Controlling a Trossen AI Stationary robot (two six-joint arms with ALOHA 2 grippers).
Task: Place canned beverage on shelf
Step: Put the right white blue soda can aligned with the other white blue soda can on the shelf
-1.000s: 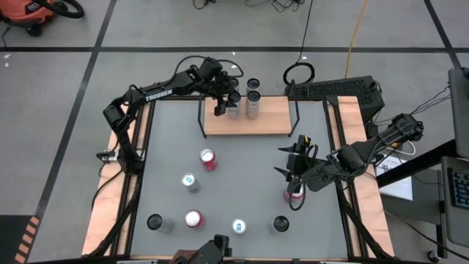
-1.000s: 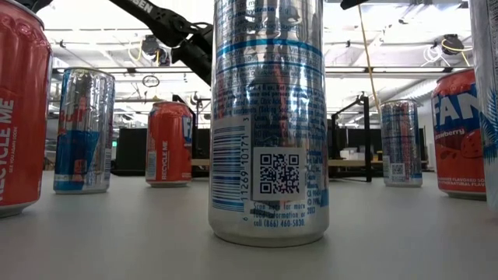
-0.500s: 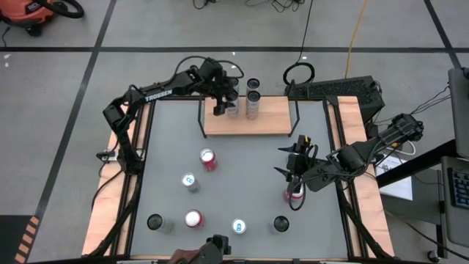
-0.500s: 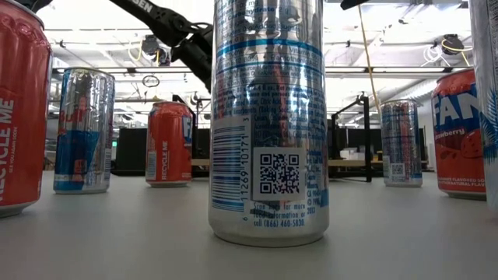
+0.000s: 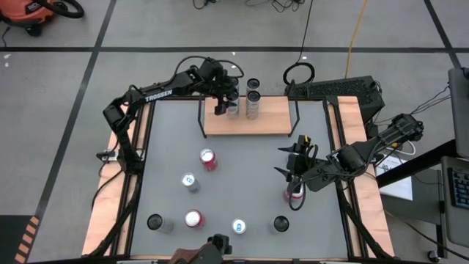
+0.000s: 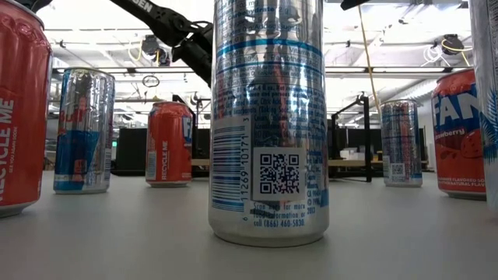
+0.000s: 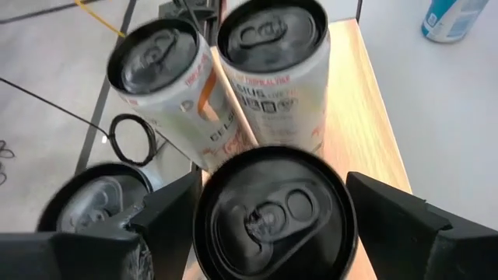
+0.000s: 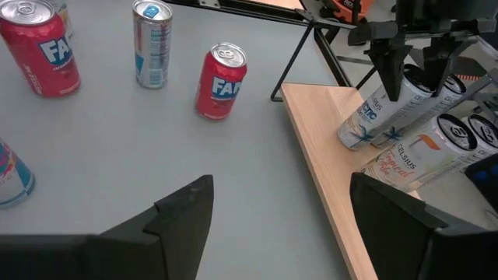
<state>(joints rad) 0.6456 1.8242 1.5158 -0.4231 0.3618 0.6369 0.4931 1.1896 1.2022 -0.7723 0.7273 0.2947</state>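
Claw [image 7: 276,210] (left) seemingly loose around can [image 7: 274,214].

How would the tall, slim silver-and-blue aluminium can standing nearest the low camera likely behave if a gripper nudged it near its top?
The tall slim silver-and-blue can stands much taller than its narrow base, so a high nudge would probably tip it. Once down, its round body would likely roll. Its glossy metal wall looks smooth, possibly slippery between fingers.

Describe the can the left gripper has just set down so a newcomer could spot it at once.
Find the wooden shelf at the table's far edge. Four white cans stand there; it is the leftmost can, between the open fingers of the left gripper.
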